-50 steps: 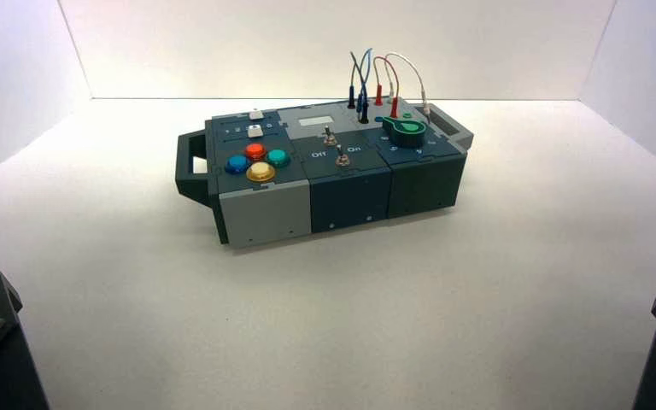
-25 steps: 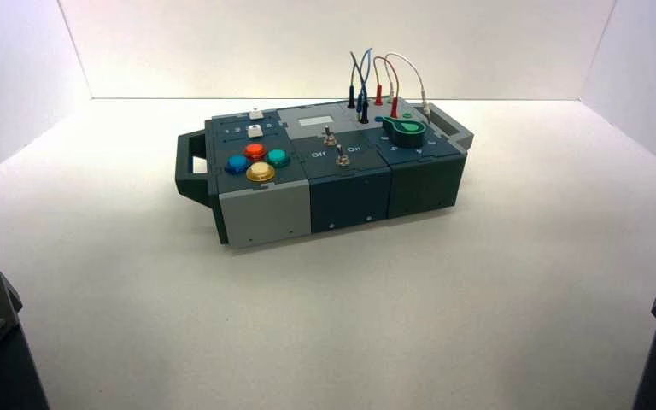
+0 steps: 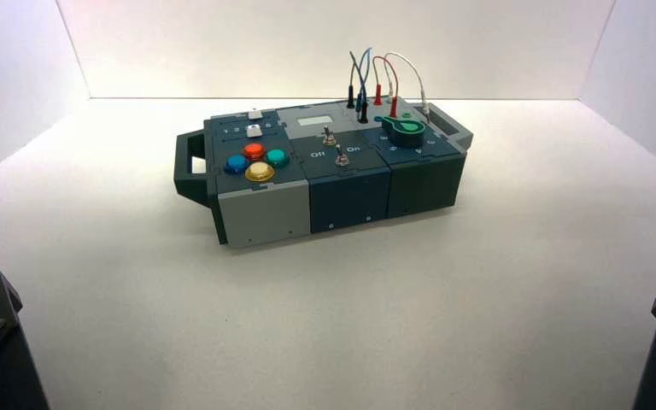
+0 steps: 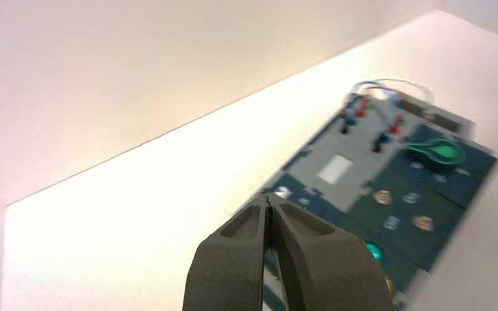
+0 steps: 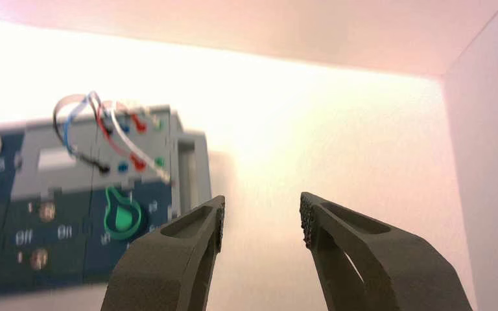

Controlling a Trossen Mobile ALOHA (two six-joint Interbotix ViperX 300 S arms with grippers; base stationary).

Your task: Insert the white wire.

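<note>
One white wire [image 3: 410, 73] is seen arching above the far right corner of the box [image 3: 325, 171], next to the red looped wire [image 3: 386, 73] and the blue wires [image 3: 359, 73]. In the right wrist view its one tip [image 5: 163, 177] is seen near the box's edge beside the handle, close to a green socket; whether that tip is seated or lying loose cannot be told. The green knob [image 3: 403, 131] sits just in front of the wires, the two toggle switches [image 3: 335, 147] are found in the middle section, and the four coloured buttons [image 3: 256, 162] are placed on the left section. The box is carried by the white bench [image 3: 478, 282].

No grasp has been made yet; the task is judged to be at its very start, with the approach not yet made. The right tool [image 5: 261, 223] is held open and well apart from the box, on the wire's side. The left tool [image 4: 269, 223] is closed on nothing, its fingers pressed together, and is aimed toward the box from afar. A reach by the right tool toward the loose plug tip is judged to be called for next, with a narrow pinch low on the plug so that it can be steered down into its socket.

Against the earlier high views, almost nothing is changed: the box and wires are placed alike, and only the arm bases are shown at the lower corners.
</note>
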